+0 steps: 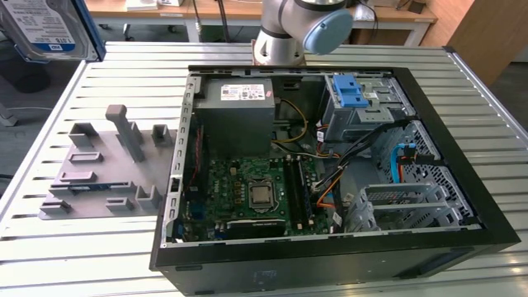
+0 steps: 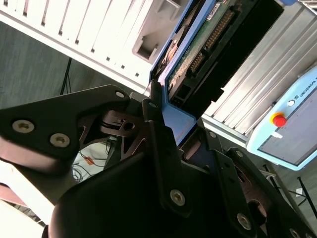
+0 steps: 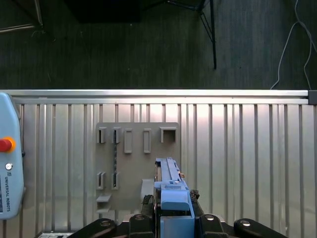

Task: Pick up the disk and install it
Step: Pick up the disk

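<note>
The disk [image 1: 46, 28] hangs high above the table at the exterior view's far left, label side showing inside its blue carrier bracket. In the second wrist view my gripper [image 2: 171, 116] is shut on the blue bracket, and the disk's [image 2: 198, 49] green circuit board runs away from the black fingers [image 2: 154, 129]. The first wrist view looks down along the disk [image 3: 171, 191], seen edge-on in my gripper [image 3: 173, 220], above the grey holder plate [image 3: 133, 163]. The metal drive cage [image 1: 363, 102] with its blue latch sits inside the open computer case [image 1: 437, 111].
The grey holder plate [image 1: 99, 167] with upright slots lies on the slatted metal table [image 1: 123, 68], beside the case. A grey power supply [image 1: 235, 111] and a green motherboard [image 1: 256, 192] are inside the case. A teach pendant [image 3: 7, 163] lies near the table's edge.
</note>
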